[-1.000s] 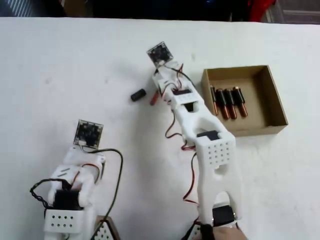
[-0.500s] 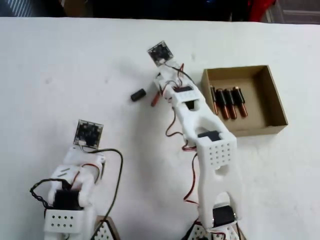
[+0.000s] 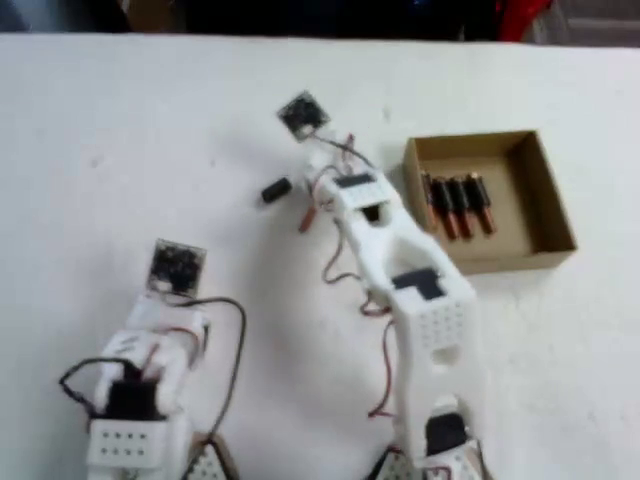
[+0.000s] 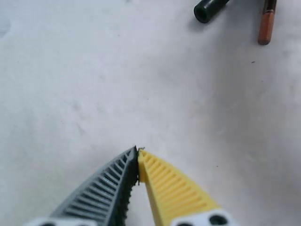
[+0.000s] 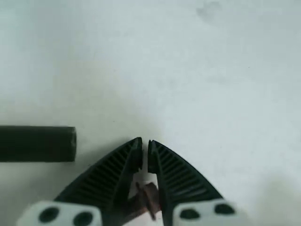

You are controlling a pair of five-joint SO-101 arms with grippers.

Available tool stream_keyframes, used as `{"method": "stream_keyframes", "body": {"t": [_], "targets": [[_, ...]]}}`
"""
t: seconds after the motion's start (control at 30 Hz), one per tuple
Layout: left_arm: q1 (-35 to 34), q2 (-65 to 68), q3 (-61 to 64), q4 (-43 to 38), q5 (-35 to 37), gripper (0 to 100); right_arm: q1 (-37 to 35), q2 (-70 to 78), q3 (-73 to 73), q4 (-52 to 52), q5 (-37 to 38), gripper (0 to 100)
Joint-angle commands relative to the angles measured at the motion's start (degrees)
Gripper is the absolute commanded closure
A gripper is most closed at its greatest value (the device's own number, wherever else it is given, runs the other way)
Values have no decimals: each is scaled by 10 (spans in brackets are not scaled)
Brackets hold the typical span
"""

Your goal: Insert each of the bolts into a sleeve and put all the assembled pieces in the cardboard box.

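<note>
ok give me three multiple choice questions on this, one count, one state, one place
1. How many assembled pieces lie in the cardboard box? A two B four C six
2. The left gripper is: A wide open B half open C shut, empty
3. The black sleeve lies: A in the box B on the table near the right gripper C in the left gripper
Answers: 1 B, four lie side by side. 2 C, it is closed on nothing. 3 B, it lies on bare table by that gripper.
</note>
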State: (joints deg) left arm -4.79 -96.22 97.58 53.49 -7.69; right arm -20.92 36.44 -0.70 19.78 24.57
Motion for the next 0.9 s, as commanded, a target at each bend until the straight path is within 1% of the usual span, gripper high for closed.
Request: {"method": "stream_keyframes", "body": {"t": [0.0, 0.33, 0.57, 0.6, 0.73, 0.8, 0.87], "targets": [[-5, -6, -2, -19, -7, 977, -16, -77, 32, 3, -2, 981], [-5, -6, -2, -18, -7, 977, -34, -187, 127, 0, -2, 978], [-10, -6, -4, -21, -7, 977, -25, -244, 172, 3, -3, 981], [-15, -6, -4, -25, -14, 977, -24, -260, 183, 5, -4, 981], [-22, -6, -3, -29, -96, 978, -22, -347, 240, 5, -6, 981], [-22, -6, -3, -28, -93, 978, -22, -396, 274, 5, -7, 981], [-22, -6, -4, -29, -72, 978, -22, -448, 312, 5, -7, 981]]}}
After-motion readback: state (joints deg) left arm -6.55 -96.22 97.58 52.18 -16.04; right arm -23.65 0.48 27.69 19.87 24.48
